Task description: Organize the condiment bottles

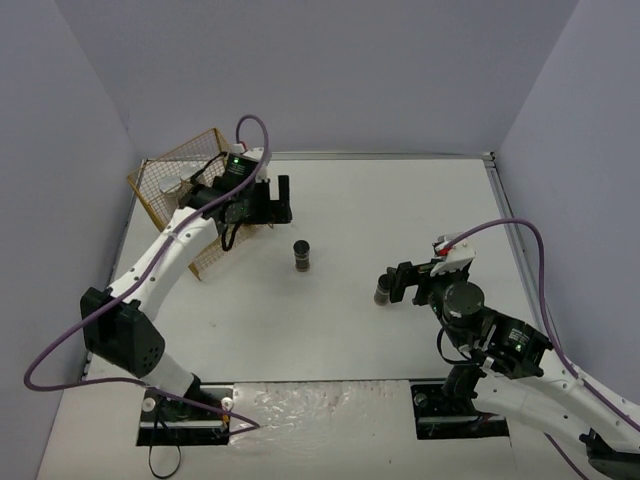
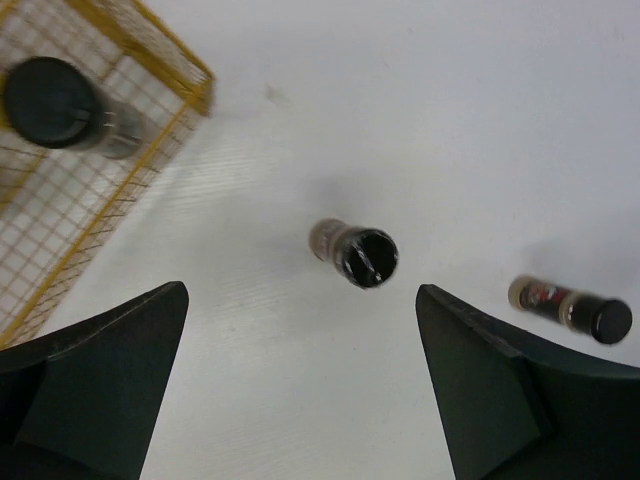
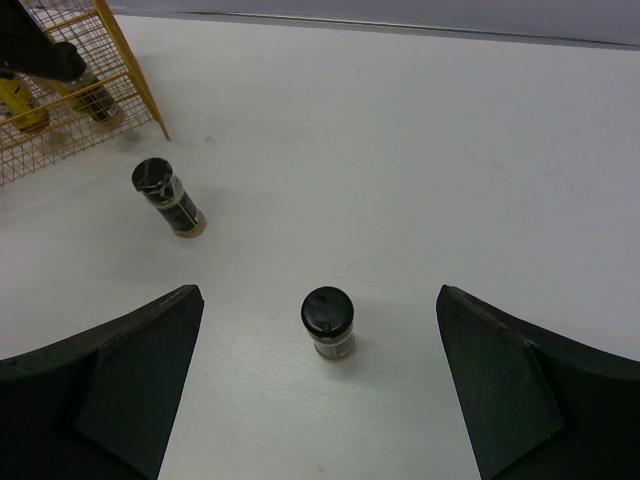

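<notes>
Left gripper (image 2: 300, 335) hangs over the white table (image 1: 400, 200) just off the corner of the gold wire rack (image 1: 165, 175). Its two dark fingers (image 2: 100, 380) are spread wide with nothing between them. Straight ahead of it in the left wrist view stands the middle jar (image 2: 355, 252), short and dark with a black cap, out on open tabletop and well apart from that arm's fingertips.

Over on the other side, the right gripper (image 1: 397, 284) sits well above the table, and its pincer is parted too, holding nothing. The near jar (image 3: 328, 322), another black-capped one, stands upright just ahead of it, lined up with the gap between the fingers. From the right wrist view I see table on both sides of the jar, so no contact there.

The two loose jars are near each other but clearly apart (the middle one lies between the near jar and the rack).

Inside the rack there's a third dark jar (image 2: 50, 100), black cap up, sitting against the mesh near the corner. Beside it the right wrist camera catches a yellow shape (image 3: 20, 105) behind the wires. It may be one of the slim yellow bottles, but the mesh and the left arm in front of it make that hard to confirm. The overhead view has the left arm covering most of the rack's inside.
</notes>
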